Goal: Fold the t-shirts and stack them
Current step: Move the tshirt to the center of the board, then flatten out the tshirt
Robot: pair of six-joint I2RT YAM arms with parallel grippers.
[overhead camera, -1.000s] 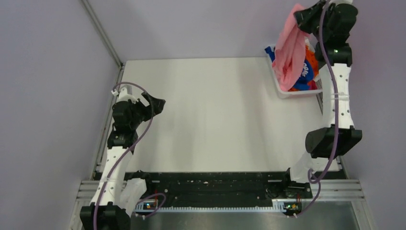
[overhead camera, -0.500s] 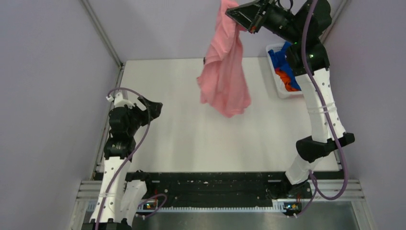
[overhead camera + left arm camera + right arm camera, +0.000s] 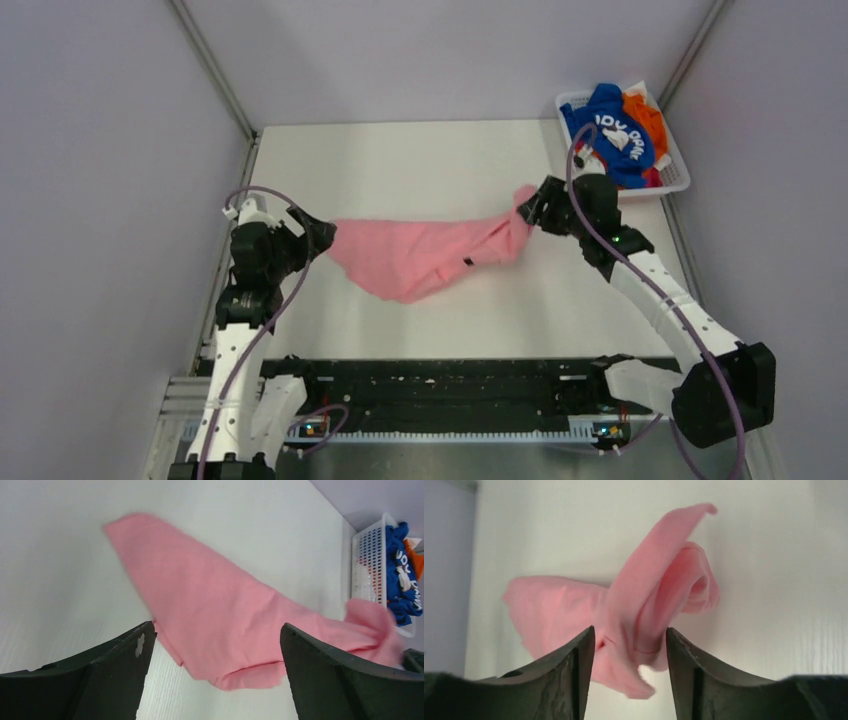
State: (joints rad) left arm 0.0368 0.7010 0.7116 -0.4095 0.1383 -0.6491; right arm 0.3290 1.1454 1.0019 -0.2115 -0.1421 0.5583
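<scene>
The pink t-shirt (image 3: 425, 255) lies rumpled across the middle of the white table (image 3: 420, 170). The blue t-shirt (image 3: 610, 140) and the orange t-shirt (image 3: 645, 110) are heaped in a basket (image 3: 660, 190) at the far right corner. The right gripper (image 3: 535, 205) sits at the pink shirt's bunched right end, its jaws partly parted around loose cloth, while the left gripper (image 3: 318, 235) hovers at the left end, wide open and empty.

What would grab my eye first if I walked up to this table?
A pink t-shirt lies stretched and crumpled across the middle of the white table. The right gripper sits at its bunched right end with jaws apart, and the left gripper hangs wide open at its left end. In the far right corner, a white basket holds a blue t-shirt and an orange t-shirt.
</scene>
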